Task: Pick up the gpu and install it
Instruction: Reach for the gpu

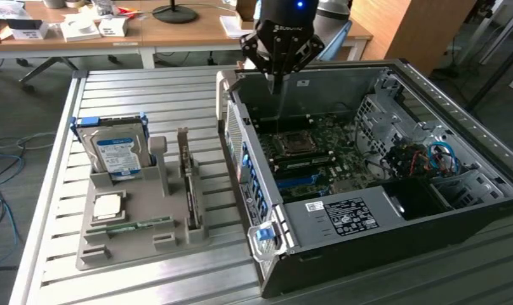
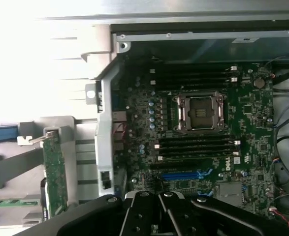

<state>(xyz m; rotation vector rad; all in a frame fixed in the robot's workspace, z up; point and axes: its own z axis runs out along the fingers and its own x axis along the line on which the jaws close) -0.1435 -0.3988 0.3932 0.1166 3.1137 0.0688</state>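
Above the open computer case (image 1: pixel 341 267), the black end effector (image 1: pixel 276 86) hangs with its fingers pressed together, holding nothing. Directly below it lies the green motherboard (image 1: pixel 320 159) with its bare processor socket (image 1: pixel 292 143). The gpu (image 1: pixel 188 184) stands on edge in a grey holder tray (image 1: pixel 129 251) on the slatted metal surface (image 1: pixel 138 95), just beside the case on the exterior view's left, well apart from the end effector. A blue-labelled hard drive (image 1: pixel 117 151) stands upright in the same tray, farther to that left.
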